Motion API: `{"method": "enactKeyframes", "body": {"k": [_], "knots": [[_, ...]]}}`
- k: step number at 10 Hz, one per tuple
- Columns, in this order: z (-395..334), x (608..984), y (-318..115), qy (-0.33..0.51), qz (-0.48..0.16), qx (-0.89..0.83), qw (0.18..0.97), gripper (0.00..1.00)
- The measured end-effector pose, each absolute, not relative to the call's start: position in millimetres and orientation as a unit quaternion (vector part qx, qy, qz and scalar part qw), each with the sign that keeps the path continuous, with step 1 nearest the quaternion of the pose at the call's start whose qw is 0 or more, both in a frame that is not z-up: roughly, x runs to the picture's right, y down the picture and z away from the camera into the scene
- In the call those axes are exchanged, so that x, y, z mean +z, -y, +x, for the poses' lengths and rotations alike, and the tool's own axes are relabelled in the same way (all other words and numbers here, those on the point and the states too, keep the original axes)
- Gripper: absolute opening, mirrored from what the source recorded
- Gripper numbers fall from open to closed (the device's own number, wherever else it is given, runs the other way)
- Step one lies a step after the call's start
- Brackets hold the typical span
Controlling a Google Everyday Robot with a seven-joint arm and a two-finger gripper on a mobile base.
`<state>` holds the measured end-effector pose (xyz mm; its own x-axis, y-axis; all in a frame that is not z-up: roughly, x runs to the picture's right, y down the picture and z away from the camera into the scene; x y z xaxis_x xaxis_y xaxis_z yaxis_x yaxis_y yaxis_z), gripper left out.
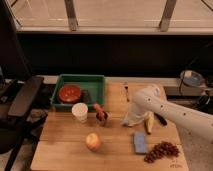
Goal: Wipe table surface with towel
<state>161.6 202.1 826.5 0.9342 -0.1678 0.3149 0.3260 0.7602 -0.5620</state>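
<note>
One wooden table (pixel 60 130) fills the near part of the scene, and one white robot arm (pixel 175 116) reaches in over it from the right. The arm bends down at its left end, where the single gripper (pixel 135 113) meets the one towel (pixel 130 121). The towel is a pale, crumpled heap lying on the table right of centre, under the end of the arm. The gripper is pressed into the top of this heap and hides most of it. Whether the gripper is open, closed or holding the cloth cannot be told.

Just right of the towel lies one yellow banana (pixel 150 122), and beyond that one short dark object (pixel 161 120) that cannot be identified. Nearer the camera sit one blue sponge (pixel 140 142) and, to its right, one bunch of dark red grapes (pixel 161 151) close to the near right corner.

Left of the towel stands one small dark cup (pixel 102 118) with something orange sticking out of it, and beside that one white cup (pixel 80 112). One apple (pixel 93 142) rests on the near side of the table, apart from the cups.

At the far left of the table is one green bin (pixel 98 80), holding one red bowl (pixel 70 93) and one dark item beside it. One thin utensil (pixel 126 91) lies at the far edge, right of the bin.
</note>
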Motion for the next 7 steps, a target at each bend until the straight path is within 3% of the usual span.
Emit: {"method": "enactKeyframes", "body": {"k": [3, 7], "knots": [[187.3, 823.1, -201.6, 0.093, -0.331, -0.135, 0.929, 0.2], [180.9, 848.5, -164.6, 0.081, -0.319, -0.172, 0.928, 0.2]]}}
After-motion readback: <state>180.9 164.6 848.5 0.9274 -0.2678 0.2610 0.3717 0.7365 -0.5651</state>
